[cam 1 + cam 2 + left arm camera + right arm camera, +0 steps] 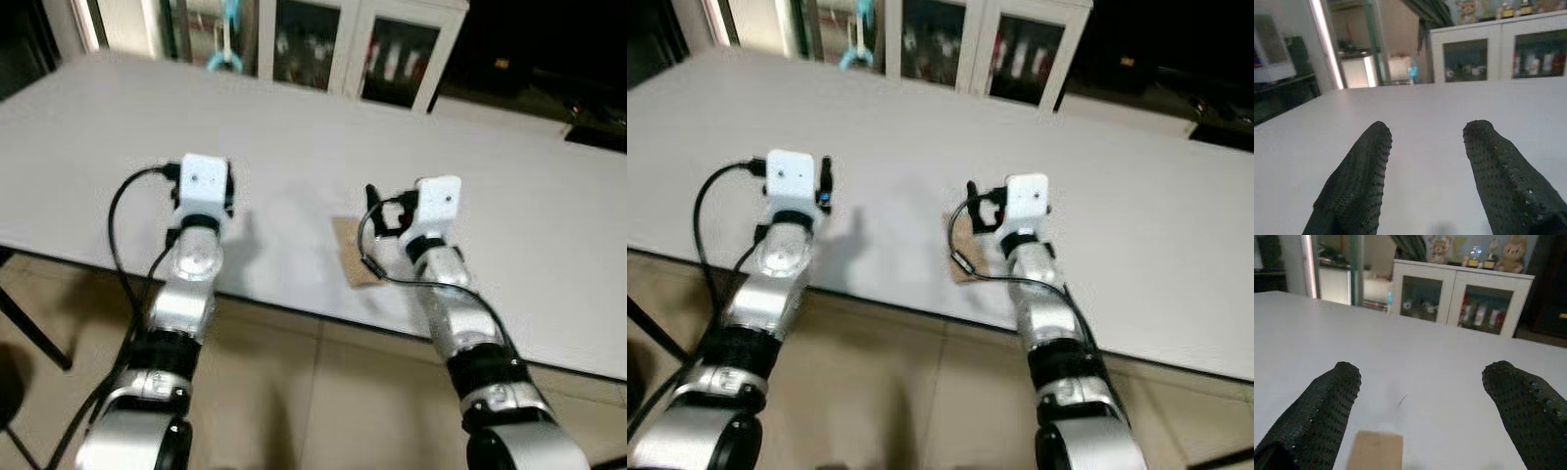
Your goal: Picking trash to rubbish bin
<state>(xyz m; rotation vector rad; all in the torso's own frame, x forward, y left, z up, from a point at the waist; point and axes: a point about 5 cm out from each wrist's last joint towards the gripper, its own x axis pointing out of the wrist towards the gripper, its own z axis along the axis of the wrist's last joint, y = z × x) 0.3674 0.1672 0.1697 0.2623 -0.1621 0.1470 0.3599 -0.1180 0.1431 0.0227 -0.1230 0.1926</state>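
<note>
Both pincers are hovering spread over the white surface (294,127): the right pincer (1420,406) well above and to the right of a brown paper scrap (1375,450), the left pincer (1425,161) holding nothing.

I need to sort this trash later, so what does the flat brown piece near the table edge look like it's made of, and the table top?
The flat brown rectangular piece looks like thin cardboard or kraft paper: matte tan, lying flat. The white table top seems a smooth laminate with a faint sheen, though the look leaves it open.
</note>
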